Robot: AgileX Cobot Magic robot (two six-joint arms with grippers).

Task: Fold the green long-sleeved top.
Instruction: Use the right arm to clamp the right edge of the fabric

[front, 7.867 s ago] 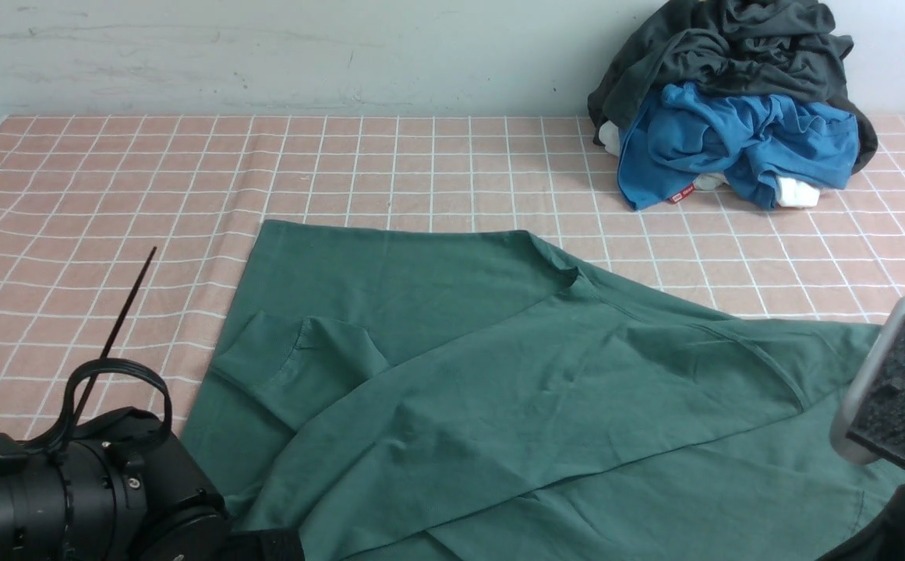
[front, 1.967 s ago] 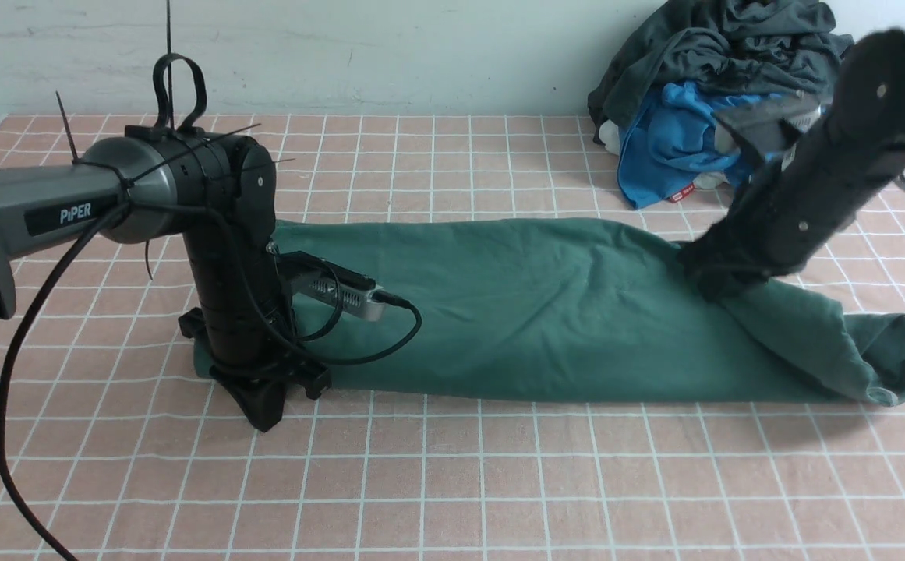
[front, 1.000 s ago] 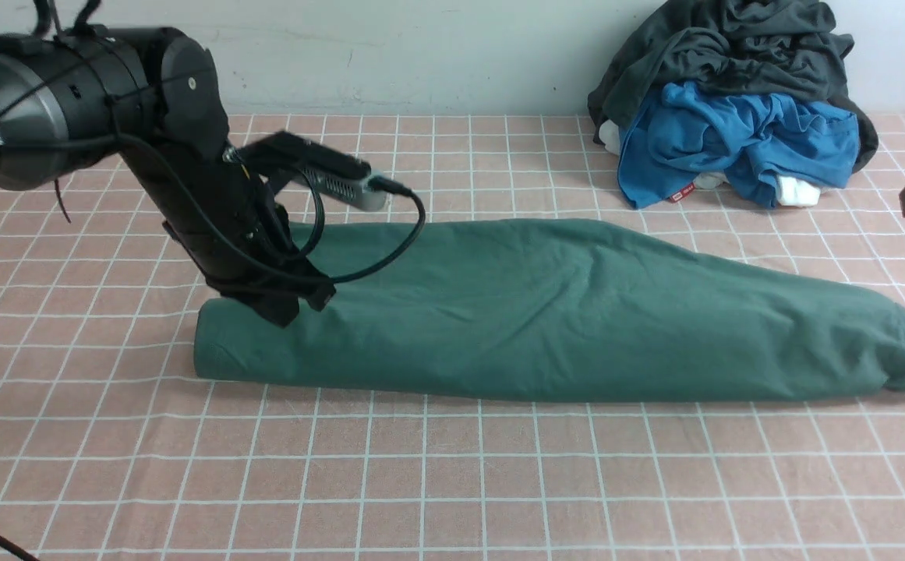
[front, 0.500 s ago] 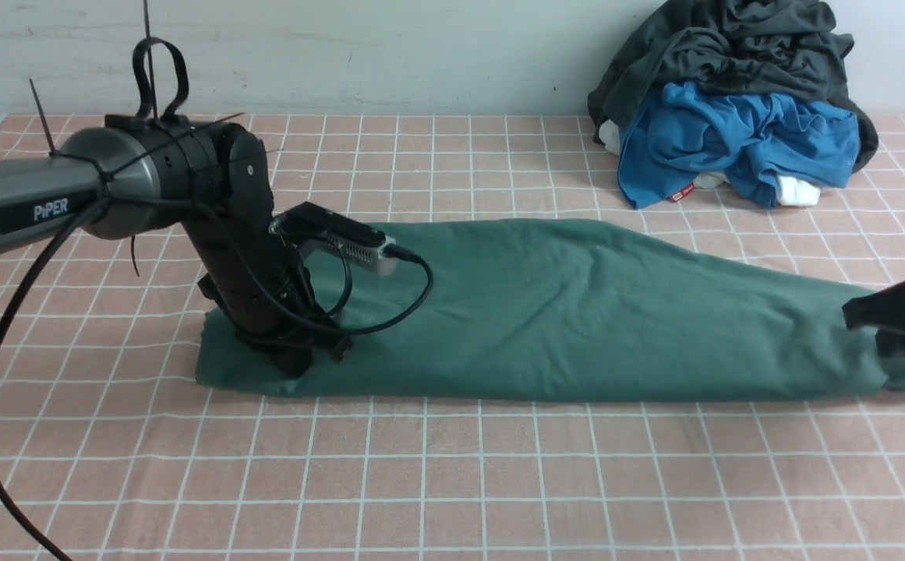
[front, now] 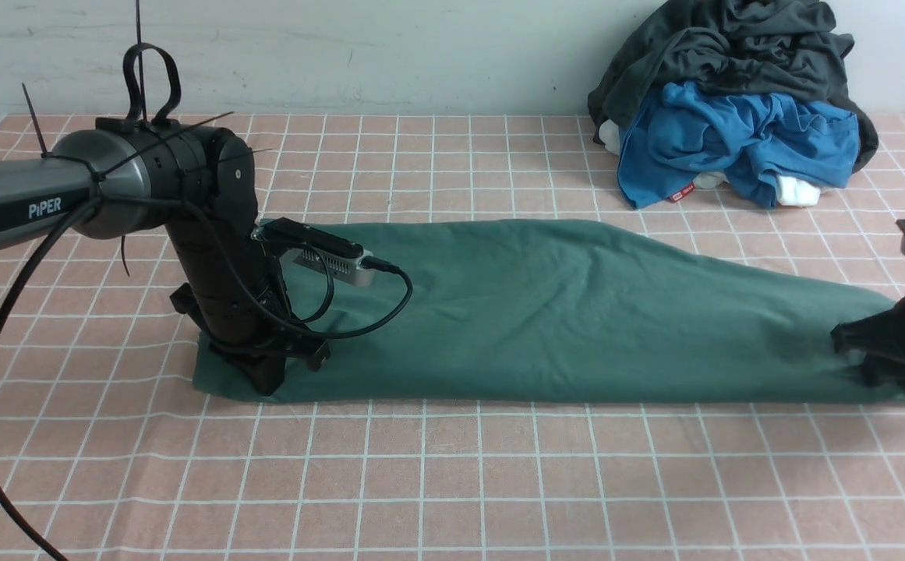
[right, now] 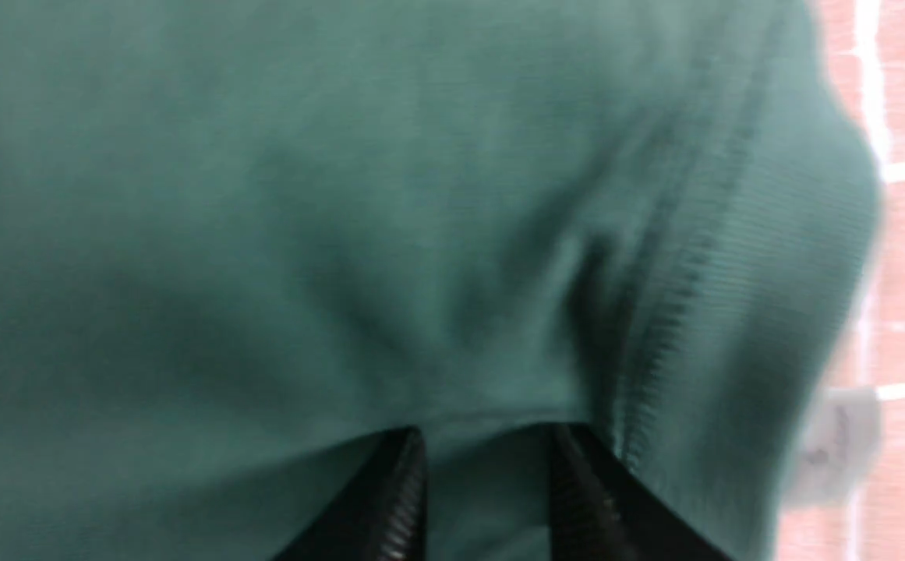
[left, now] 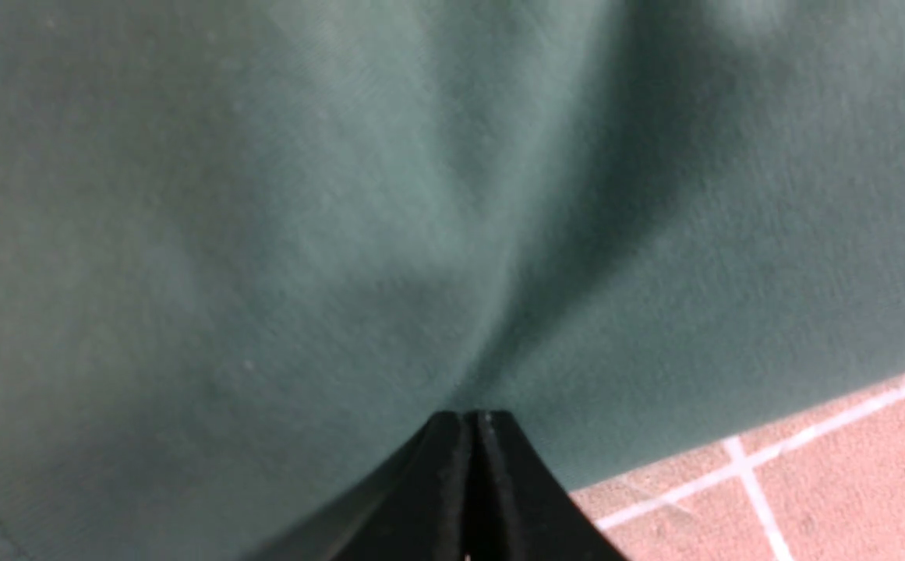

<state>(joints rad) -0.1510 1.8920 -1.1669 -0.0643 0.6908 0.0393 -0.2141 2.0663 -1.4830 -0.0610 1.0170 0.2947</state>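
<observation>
Front view: on a pink checked tablecloth (front: 452, 483), the green long-sleeved top (front: 561, 312) lies folded into a long band. Left gripper (front: 265, 380), jaws together, presses its left end; right gripper (front: 879, 375), jaws apart, straddles its ribbed right end. Behind sits a heap of blue and grey clothes (front: 733, 132).

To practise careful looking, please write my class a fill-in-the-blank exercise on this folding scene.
1. The long top is ____ in colour.
2. The left fingers, pressed on the top, are ____.
3. The clothes pile lies on the robot's ____ side.
Missing words: green; shut; right.
</observation>
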